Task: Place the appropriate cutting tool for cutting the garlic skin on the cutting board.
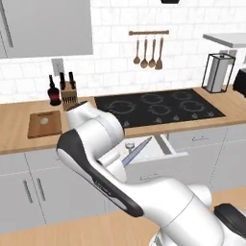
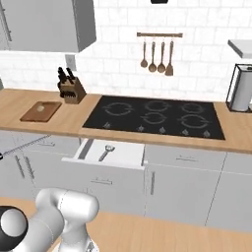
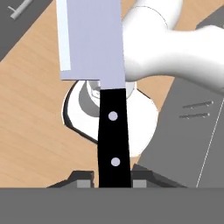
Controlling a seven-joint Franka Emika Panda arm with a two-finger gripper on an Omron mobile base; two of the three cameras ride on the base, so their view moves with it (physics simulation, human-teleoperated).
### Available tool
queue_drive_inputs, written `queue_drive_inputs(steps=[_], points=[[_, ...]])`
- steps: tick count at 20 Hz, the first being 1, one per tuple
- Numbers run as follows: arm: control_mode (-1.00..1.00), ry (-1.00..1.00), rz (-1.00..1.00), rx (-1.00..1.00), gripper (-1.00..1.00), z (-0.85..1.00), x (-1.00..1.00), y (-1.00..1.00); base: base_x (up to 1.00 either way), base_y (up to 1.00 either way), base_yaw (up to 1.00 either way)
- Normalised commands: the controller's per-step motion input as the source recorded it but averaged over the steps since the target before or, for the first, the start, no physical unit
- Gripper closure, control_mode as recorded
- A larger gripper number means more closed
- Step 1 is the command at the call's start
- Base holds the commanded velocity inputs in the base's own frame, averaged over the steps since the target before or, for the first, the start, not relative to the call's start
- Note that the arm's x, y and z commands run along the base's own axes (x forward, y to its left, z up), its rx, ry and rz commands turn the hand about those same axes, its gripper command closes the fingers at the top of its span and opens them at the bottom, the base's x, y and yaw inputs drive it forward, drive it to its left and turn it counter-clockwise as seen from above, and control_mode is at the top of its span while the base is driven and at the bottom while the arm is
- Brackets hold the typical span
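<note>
A: In the left base view, where is the knife?
B: Its silver blade sticks out from behind the white arm, in front of the open drawer that is below the hob. I cannot see the claw there; the arm covers it.

A: And the cutting board?
B: It lies on the worktop, left of the hob, with the knife block just behind it to the right. The garlic sits on the board, near its middle.

A: What about the right base view?
B: The board is again left of the hob, in front of the knife block, and the garlic is on it. In the drawer under the hob's left part lies a utensil with a grey handle. A thin silver line at the left edge may be the blade, but I cannot tell.

A: And the hand view?
B: The claw is closed on the black handle of the knife. The handle stands between the two fingertips, and the wide blade points away from the camera, over the wooden floor.
</note>
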Motion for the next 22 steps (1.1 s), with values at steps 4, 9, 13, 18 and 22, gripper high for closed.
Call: queue_drive_inputs(steps=[4, 9, 13, 18, 22], points=[[1.00, 0.00, 0.00, 0.00, 1.00, 0.00, 0.00, 0.00, 0.13, 1.00, 0.09], [1.00, 0.00, 0.00, 0.00, 1.00, 0.00, 0.00, 0.00, 0.46, 1.00, 0.10], [1.00, 0.00, 0.00, 0.00, 1.00, 0.00, 0.00, 0.00, 0.96, 1.00, 0.07], [1.00, 0.00, 0.00, 0.00, 1.00, 0.00, 0.00, 0.00, 1.00, 0.76, 0.06], [1.00, 0.00, 0.00, 0.00, 1.00, 0.00, 0.00, 0.00, 0.67, -0.18, 0.05]])
